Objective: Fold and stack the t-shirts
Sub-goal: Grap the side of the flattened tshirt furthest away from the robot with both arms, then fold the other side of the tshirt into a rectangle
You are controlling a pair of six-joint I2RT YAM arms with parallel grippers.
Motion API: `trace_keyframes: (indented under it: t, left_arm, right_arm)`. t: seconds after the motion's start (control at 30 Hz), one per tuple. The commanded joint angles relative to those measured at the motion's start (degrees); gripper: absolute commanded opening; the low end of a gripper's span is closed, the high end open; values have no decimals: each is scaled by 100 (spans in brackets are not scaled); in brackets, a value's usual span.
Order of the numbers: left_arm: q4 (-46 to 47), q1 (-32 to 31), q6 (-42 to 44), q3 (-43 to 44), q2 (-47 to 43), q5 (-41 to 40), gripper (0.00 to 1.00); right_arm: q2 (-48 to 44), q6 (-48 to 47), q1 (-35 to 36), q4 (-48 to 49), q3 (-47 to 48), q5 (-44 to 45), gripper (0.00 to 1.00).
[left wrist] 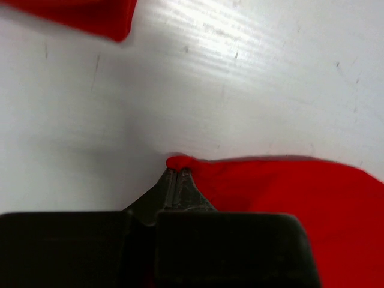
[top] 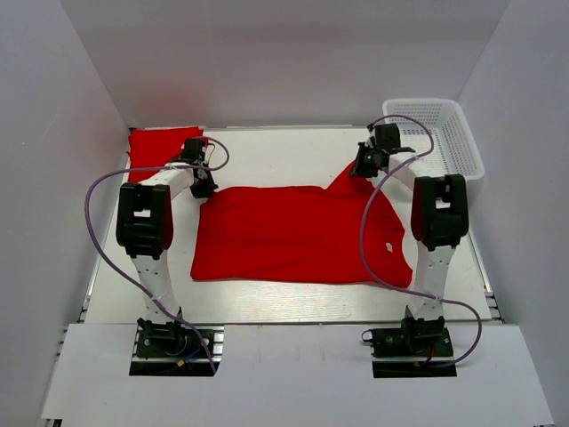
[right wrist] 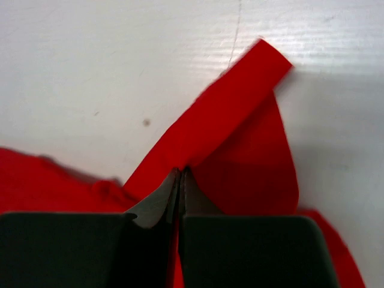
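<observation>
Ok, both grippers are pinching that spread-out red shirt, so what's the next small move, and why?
Probably draw the right end out to the right to straighten the far edge. The left gripper and right gripper are each shut on the far edge of the t-shirt, which lies spread flat.

White booth closed around a pale tabletop

A flat white tabletop with a faint ribbed grain sits inside three smooth, matte white panels: a left wall panel, a back wall panel and a right wall panel, meeting at plain corners. A white board strip runs along the near edge, and a thin grey metal rail lines the tabletop's side. The light is soft and even, with blurred shadows. Close up, the surface shows a pale sheen and a small dark scuff.
</observation>
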Motion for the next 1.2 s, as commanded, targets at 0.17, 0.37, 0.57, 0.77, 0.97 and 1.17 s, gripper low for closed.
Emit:
trace_keyframes:
  t: [0.17,0.37,0.57,0.77,0.97,1.17]
  left_arm:
    - [-143,0,149,-454,-947,56,0]
    - [-195,-52,149,-630,-1307,56,0]
    - [-318,-52,-27,-990,-1676,3,0]
    - [-380,-52,-203,-1543,-2230,55,0]
    - [-380,-52,-308,-1947,-2564,170,0]
    - [-327,-52,-422,-2221,-2758,65,0]
  right_arm:
    - [-1844,695,5,818,-1629,-19,0]
    - [-3011,906,40,801,-2358,174,0]
    - [-4004,1178,84,326,-3036,412,0]
    - [-4876,1434,181,-69,-3880,754,0]
    - [-5412,1521,286,-544,-4249,860,0]
    - [-5966,1548,330,-1123,-4443,1053,0]
